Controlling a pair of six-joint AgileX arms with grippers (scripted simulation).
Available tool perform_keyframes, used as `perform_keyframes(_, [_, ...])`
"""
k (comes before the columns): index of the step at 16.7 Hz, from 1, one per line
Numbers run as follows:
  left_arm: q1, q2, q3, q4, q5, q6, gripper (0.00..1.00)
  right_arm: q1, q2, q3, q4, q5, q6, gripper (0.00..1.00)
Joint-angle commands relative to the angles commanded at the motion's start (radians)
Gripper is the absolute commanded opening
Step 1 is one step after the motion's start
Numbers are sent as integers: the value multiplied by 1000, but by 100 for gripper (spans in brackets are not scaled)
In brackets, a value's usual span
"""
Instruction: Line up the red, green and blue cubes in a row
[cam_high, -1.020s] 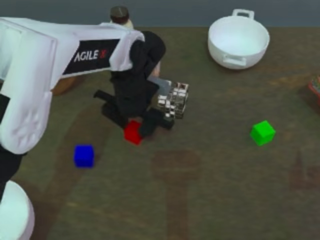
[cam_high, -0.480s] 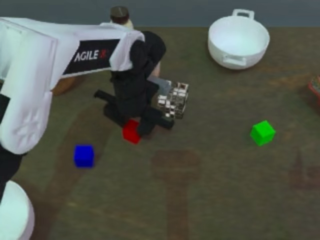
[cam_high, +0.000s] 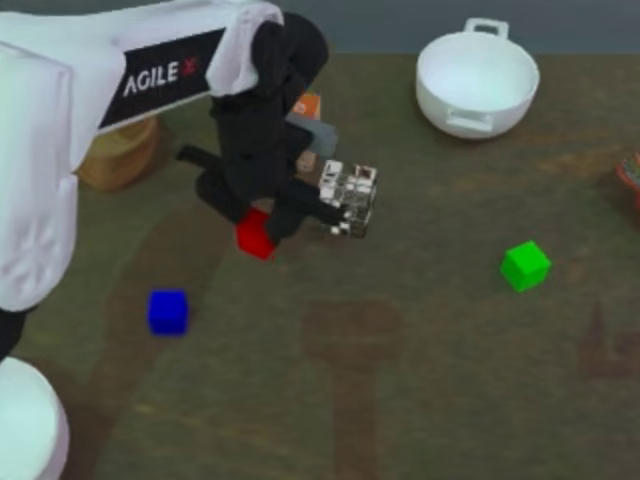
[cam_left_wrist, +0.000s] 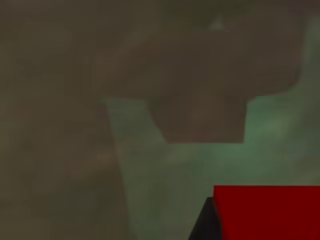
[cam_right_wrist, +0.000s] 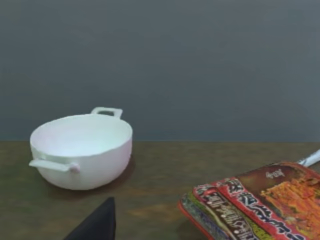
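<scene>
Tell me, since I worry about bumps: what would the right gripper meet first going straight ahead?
Likely the white bowl, which lies ahead of the right gripper's fingertip, with bare table between. Depth is unclear.

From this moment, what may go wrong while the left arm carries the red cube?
1. The left gripper holds the red cube right beside the mirrored silver cube; a sideways swing might knock it.
2. The left wrist view shows only a corner of the red cube at one finger, so the grip may be shallow and it could slip.
</scene>
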Motion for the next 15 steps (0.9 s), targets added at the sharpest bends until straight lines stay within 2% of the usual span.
perform_keyframes(8, [-6, -27, 16, -37, -1, -14, 0, 0, 0, 0, 0, 0, 0, 100])
perform_keyframes(11, [-29, -80, -53, -20, -6, -113, 0, 0, 0, 0, 0, 0, 0, 100])
perform_keyframes(15, [-74, -197, -214, 13, -17, -345, 0, 0, 0, 0, 0, 0, 0, 100])
